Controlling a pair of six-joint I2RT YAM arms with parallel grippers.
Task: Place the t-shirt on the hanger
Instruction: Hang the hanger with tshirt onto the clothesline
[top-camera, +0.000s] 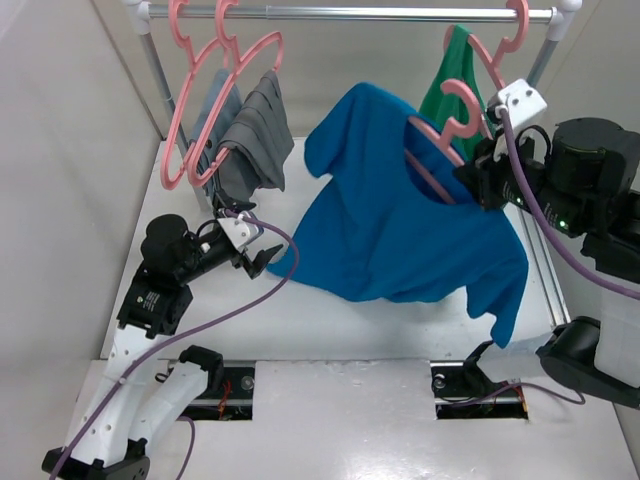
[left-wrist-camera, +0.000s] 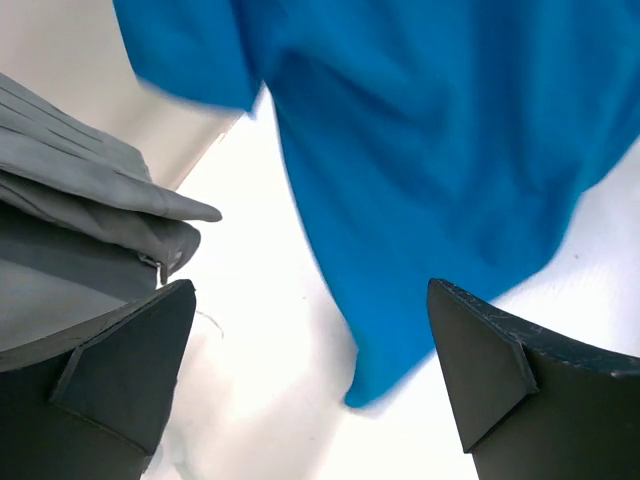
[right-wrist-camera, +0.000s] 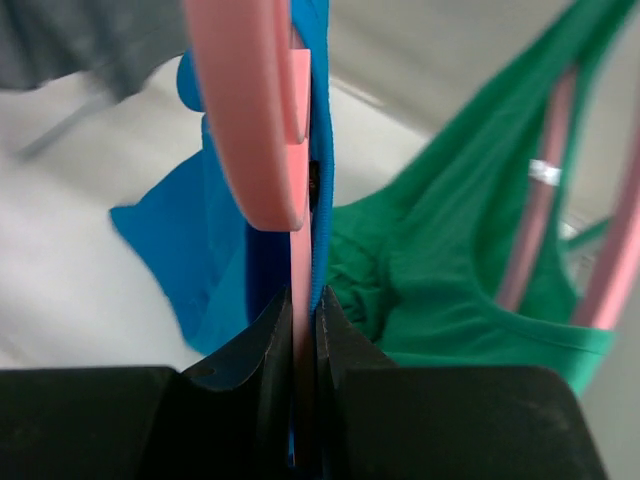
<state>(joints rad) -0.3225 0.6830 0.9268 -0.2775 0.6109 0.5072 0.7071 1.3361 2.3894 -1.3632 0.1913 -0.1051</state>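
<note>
The royal-blue t-shirt (top-camera: 400, 215) hangs draped on the pink hanger (top-camera: 452, 120), its lower part clear of the table. My right gripper (top-camera: 478, 172) is shut on the hanger at the collar; in the right wrist view the pink hanger (right-wrist-camera: 260, 110) and the blue collar edge (right-wrist-camera: 322, 150) run down between the closed fingers (right-wrist-camera: 350, 345). My left gripper (top-camera: 262, 257) is open and empty just left of the shirt's lower corner. In the left wrist view the shirt (left-wrist-camera: 440, 150) hangs ahead and its corner (left-wrist-camera: 365, 385) lies between the fingertips (left-wrist-camera: 150, 340).
A rail (top-camera: 350, 14) runs across the back. Pink hangers with grey garments (top-camera: 250, 130) hang at its left, close to my left gripper. A green top (top-camera: 450, 85) on a pink hanger hangs behind the right gripper. White walls enclose the table (top-camera: 330, 320).
</note>
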